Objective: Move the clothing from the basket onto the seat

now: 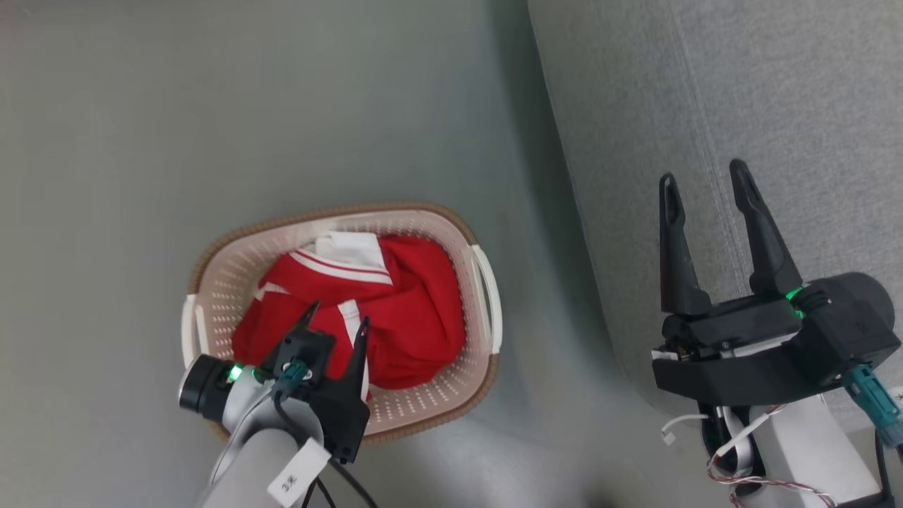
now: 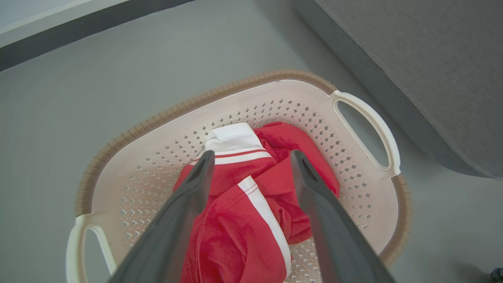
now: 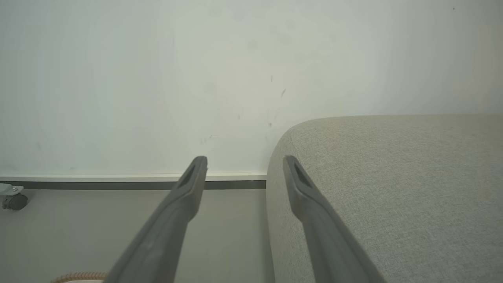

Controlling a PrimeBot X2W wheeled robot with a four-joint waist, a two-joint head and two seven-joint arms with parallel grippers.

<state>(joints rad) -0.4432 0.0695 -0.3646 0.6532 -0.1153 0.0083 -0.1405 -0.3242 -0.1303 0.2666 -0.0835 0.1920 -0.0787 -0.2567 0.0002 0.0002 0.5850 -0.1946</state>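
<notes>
Red clothing [image 1: 395, 310] with white stripes lies bunched in the cream basket [image 1: 487, 282], which stands on the grey floor left of the seat [image 1: 741, 106]. My left gripper [image 1: 337, 315] hangs open just above the red heap, its tips over the near part of it. In the left wrist view the open left gripper [image 2: 251, 156] frames the clothing [image 2: 251, 220] inside the basket [image 2: 157, 165], nothing between the fingers. My right gripper [image 1: 704, 178] stands open above the seat's left edge. The right wrist view has the right gripper [image 3: 244, 164] open beside the seat [image 3: 393, 188].
Grey floor [image 1: 211, 106] surrounds the basket. A white wall [image 3: 157, 78] with a dark skirting strip runs behind the seat, and a small castor wheel [image 3: 13, 200] sits at the far left by the wall. The basket's brown rim [image 3: 78, 277] peeks in at the bottom.
</notes>
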